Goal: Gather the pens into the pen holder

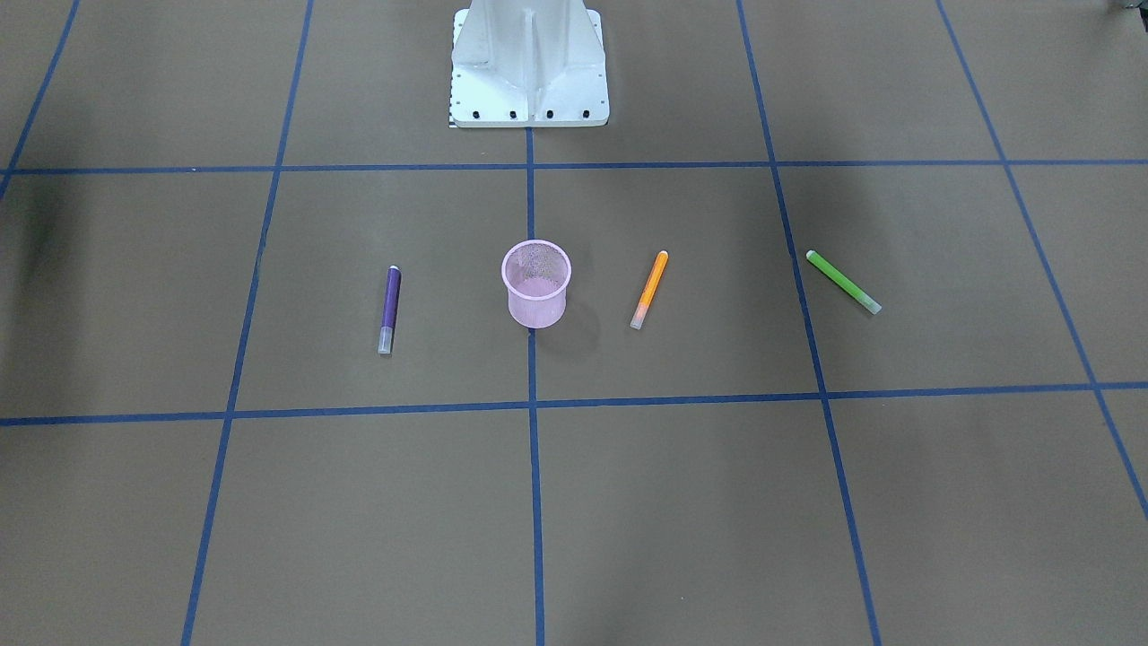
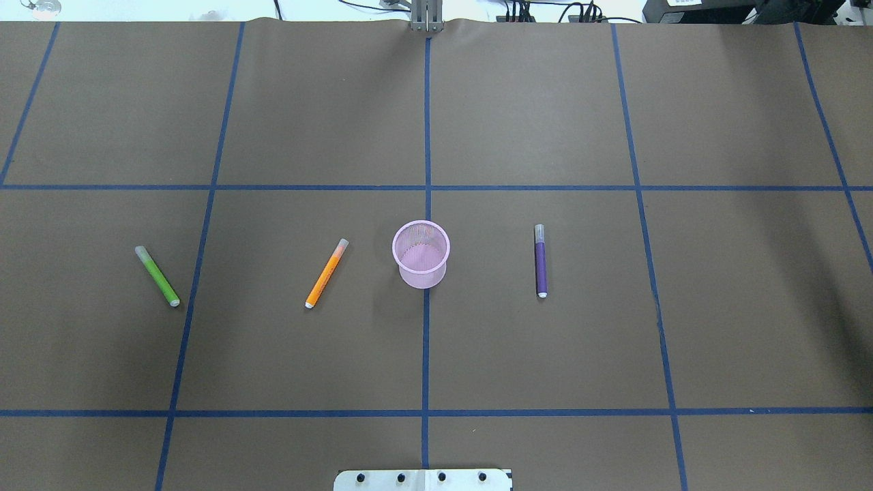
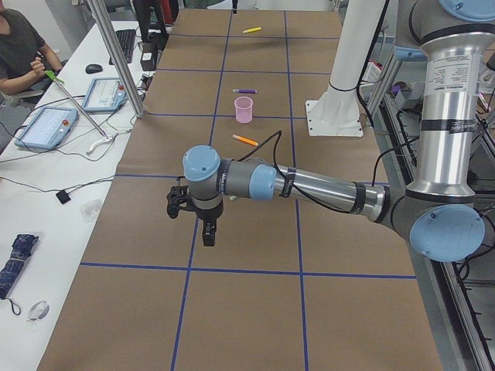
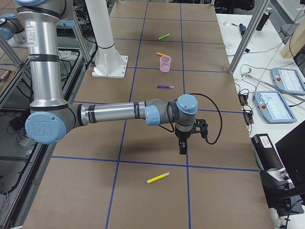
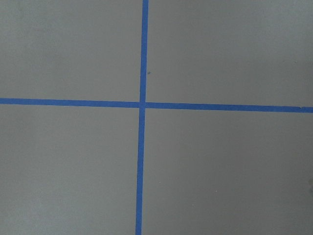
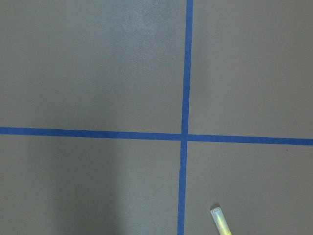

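Here, from the front, the pen holder (image 1: 536, 307) is standing empty between the purple pen (image 1: 389, 309) and orange pen (image 1: 649, 290), with the green pen (image 1: 843, 282) lying farther out. From the sides, the left gripper (image 3: 209, 238) and right gripper (image 4: 181, 148) are hanging well away, both holding nothing; whether open cannot be told. Collecting seems unstarted, so reaching a pen comes next

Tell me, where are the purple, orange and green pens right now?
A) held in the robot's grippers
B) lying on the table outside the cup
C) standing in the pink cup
B: the purple pen, orange pen and green pen all lie flat on the table, apart from the pink cup, which looks empty.
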You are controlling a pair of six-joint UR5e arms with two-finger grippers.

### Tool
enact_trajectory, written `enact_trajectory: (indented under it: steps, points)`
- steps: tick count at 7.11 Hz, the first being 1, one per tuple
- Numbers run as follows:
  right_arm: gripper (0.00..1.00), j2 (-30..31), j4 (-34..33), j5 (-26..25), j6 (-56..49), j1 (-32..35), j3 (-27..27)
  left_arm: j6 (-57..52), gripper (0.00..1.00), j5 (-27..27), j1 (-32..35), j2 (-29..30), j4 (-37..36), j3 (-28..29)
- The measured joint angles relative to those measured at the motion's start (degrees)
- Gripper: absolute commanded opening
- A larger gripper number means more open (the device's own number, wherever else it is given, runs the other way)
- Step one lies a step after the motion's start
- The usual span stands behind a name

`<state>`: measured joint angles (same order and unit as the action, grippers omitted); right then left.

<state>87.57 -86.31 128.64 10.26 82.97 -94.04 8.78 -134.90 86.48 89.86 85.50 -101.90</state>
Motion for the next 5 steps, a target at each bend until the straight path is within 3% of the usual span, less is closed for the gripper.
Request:
enact_trajectory:
  steps: [5]
  points:
    - [1.00, 0.4, 0.8, -0.6, -0.2, -0.1, -0.5, 0.1, 1.00, -3.0, -3.2, -0.3, 1.8, -0.7]
